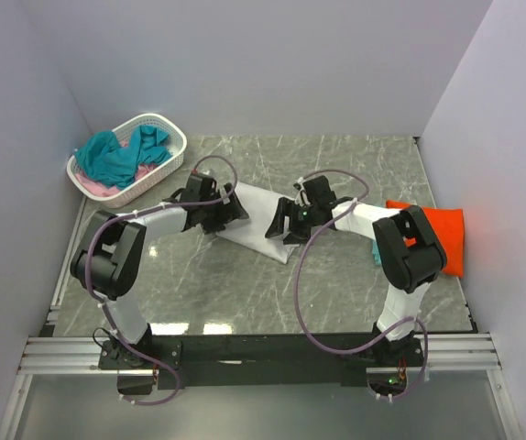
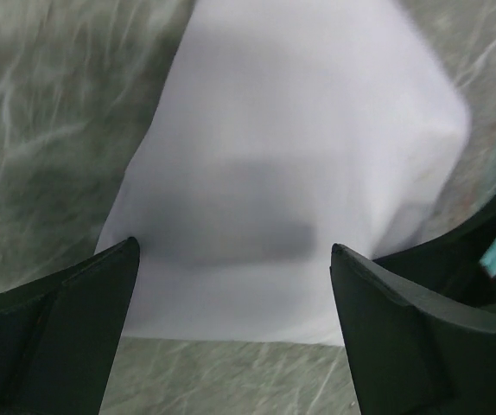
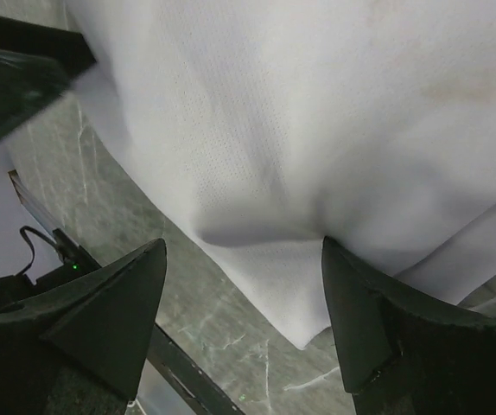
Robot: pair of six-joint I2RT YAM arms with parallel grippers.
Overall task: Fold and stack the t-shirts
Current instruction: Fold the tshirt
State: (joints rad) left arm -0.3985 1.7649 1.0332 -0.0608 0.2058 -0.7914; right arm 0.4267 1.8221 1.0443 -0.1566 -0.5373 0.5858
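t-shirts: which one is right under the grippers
The white t-shirt, flat on the table beneath the left gripper and right gripper. The orange-red t-shirt lies at the right edge; the teal t-shirts are piled in the basket.

Bare table [image 1: 336, 160] at 12 o'clock is free. The basket [image 1: 153, 179] blocks 10 o'clock, the orange-red t-shirt [image 1: 453, 238] blocks 3 o'clock. The left gripper [image 1: 231, 209] and right gripper [image 1: 281, 220] crowd the middle.
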